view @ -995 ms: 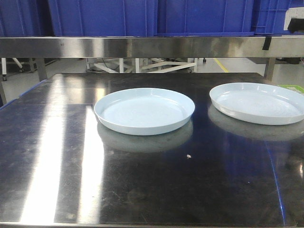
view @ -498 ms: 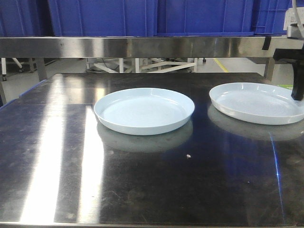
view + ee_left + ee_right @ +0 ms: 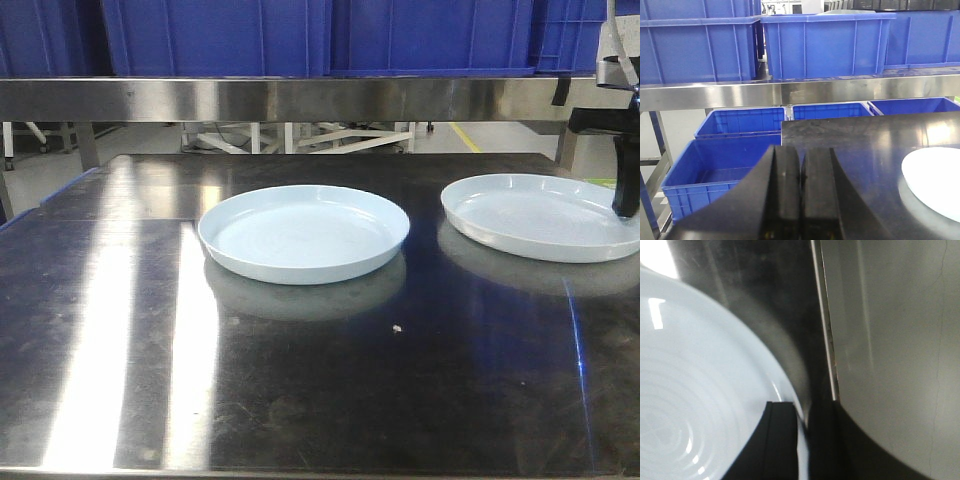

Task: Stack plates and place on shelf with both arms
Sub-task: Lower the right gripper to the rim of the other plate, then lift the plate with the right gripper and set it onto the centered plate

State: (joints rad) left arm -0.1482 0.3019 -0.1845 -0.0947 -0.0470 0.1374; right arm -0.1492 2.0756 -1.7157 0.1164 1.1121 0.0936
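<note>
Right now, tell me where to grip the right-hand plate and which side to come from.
Pinch the right-hand plate by its upturned rim at the right edge, coming from above. It lies flat on the tabletop, so nothing slips underneath; the right gripper straddles that rim, one finger each side.

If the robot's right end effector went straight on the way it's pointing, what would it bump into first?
The plate on the right. The right end effector points down with that plate's rim between its fingers, so it would probably meet the rim at once. Just beneath lies the dark tabletop.
</note>
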